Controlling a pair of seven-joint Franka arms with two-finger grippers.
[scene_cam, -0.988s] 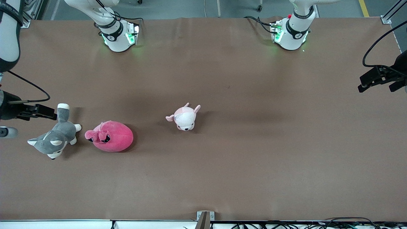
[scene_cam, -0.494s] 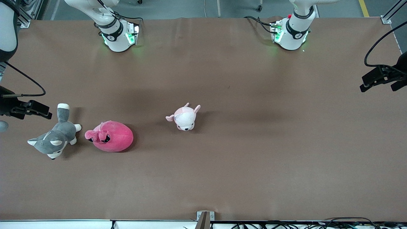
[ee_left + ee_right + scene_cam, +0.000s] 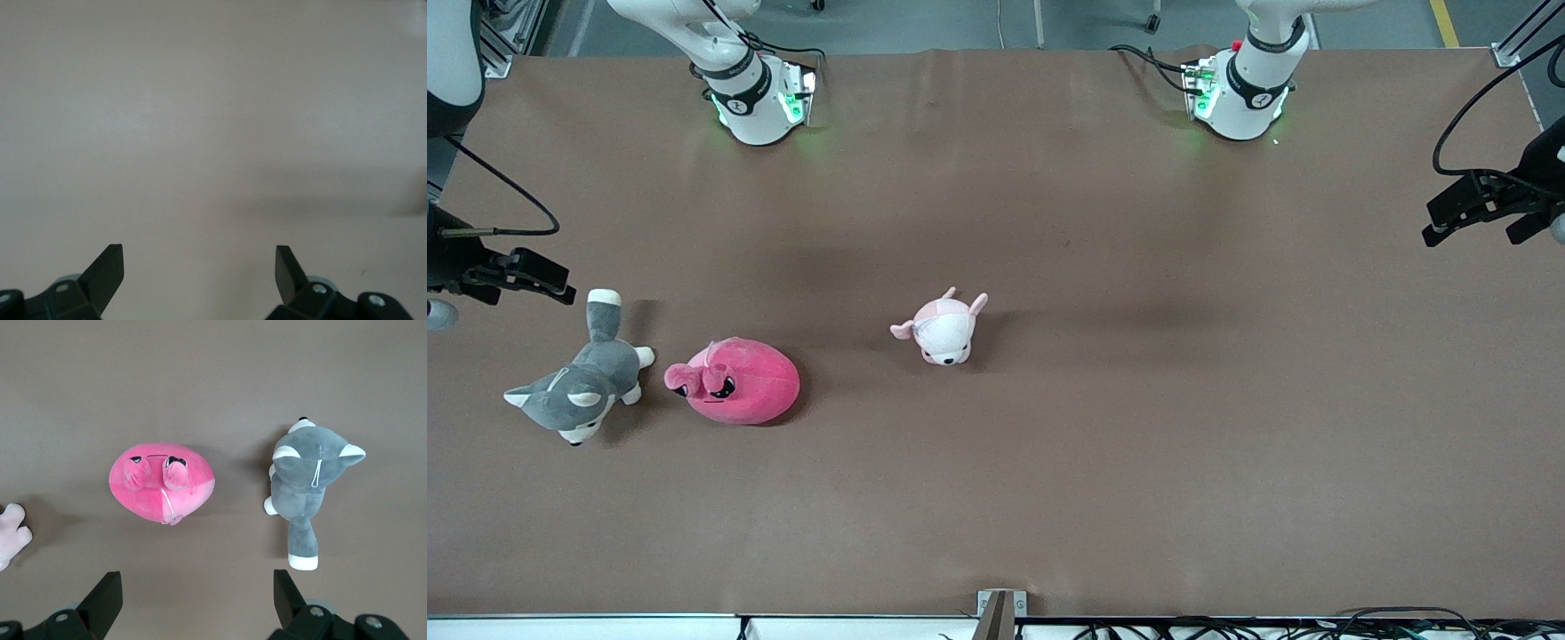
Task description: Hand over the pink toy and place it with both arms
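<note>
While the three soft toys are lying just where they lay a second ago, the right arm is shifting at its end of the desk. The right hand (image 3: 551, 277) is drifting away from the front camera, coming off the grey dog's (image 3: 576, 382) tail; its fingers (image 3: 107, 597) are standing spread, pinching nothing. The left hand (image 3: 1449, 213) is holding still over the left arm's end of the desk, fingers (image 3: 110, 267) likewise spread and holding nothing, with only bare desk showing in its wrist view.

Reading: neither hand is closing on a toy, so no handover is under way. This could fit arms readying or arms retiring.

Count:
- pink toy (image 3: 738, 382), round, deep pink: one, lying beside the grey dog toward the right arm's end
- pale pink-and-white pup (image 3: 943, 327): one, near mid-desk
- grey dog: one
- arms: two
</note>
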